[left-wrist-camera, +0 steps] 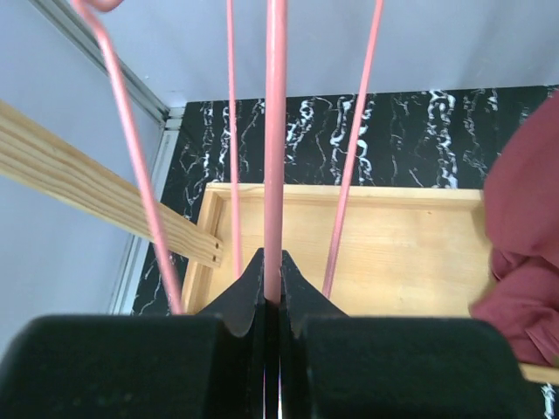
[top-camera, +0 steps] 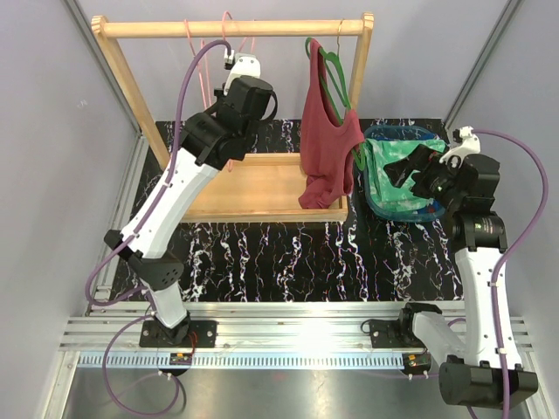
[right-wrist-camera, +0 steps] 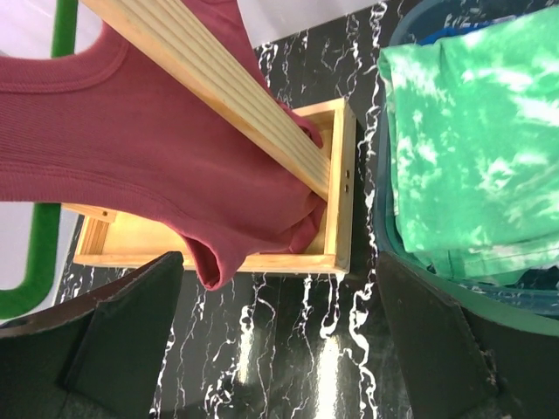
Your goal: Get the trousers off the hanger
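Note:
The bright green trousers (top-camera: 389, 179) lie folded in a teal basket (top-camera: 377, 208) at the right; they also show in the right wrist view (right-wrist-camera: 472, 148). A blue pair (top-camera: 395, 133) peeks out beneath them at the basket's far side. My right gripper (top-camera: 412, 170) hovers over the basket with its jaws wide open and empty (right-wrist-camera: 279, 332). My left gripper (top-camera: 234, 63) is up by the rack's top rail, shut on a thin bar of a bare pink hanger (left-wrist-camera: 275, 131), with the jaws (left-wrist-camera: 272, 278) closed round it. No trousers hang on the pink hanger (top-camera: 203, 52).
A wooden rack (top-camera: 236, 29) with a tray base (top-camera: 253, 201) stands at the back. A maroon tank top (top-camera: 327, 148) hangs on a green hanger (top-camera: 332, 65) at the rail's right end, close to the basket. Grey walls close in on both sides.

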You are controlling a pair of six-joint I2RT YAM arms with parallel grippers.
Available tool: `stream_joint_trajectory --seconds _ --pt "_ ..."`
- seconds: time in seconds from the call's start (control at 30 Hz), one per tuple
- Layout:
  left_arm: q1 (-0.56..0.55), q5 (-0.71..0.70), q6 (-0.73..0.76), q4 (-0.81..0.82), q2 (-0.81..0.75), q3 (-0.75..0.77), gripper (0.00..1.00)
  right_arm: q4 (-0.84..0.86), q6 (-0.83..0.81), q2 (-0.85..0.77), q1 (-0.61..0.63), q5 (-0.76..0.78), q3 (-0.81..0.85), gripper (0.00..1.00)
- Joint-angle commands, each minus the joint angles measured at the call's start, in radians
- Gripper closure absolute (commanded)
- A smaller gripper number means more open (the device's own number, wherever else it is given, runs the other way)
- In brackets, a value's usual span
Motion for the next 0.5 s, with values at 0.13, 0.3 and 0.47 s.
stream_joint_trajectory --seconds 0.13,0.3,0.47 --pt "0.063 0.07 -0.03 0.042 0.03 -0.033 1.0 0.054 0.03 -0.023 0.001 -0.049 -0.019 0.0" --pt "0.086 0.159 -0.061 0.048 0.031 -0.07 1.0 0.035 0.015 -0.035 0.003 -0.078 -0.011 0.0" --pt "0.093 0.224 -0.078 0.036 0.01 -0.054 1.0 0.024 0.009 -0.032 0.004 -0.098 -0.014 0.01"
